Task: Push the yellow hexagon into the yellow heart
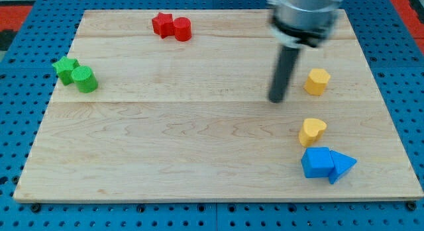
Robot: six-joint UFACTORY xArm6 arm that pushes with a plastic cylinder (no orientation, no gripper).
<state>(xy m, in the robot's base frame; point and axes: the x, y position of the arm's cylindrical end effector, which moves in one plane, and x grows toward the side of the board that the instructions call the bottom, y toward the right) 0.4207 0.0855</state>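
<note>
The yellow hexagon (317,81) sits on the wooden board at the view's right. The yellow heart (312,131) lies below it, a short gap between them. My tip (276,100) is down on the board, left of the hexagon and slightly lower, not touching it. It is above and to the left of the heart.
A blue cube (317,163) and a blue triangle (342,166) touch each other just below the heart. A red star (162,24) and red cylinder (182,29) sit at the top. A green star (65,68) and green cylinder (85,79) sit at the left edge.
</note>
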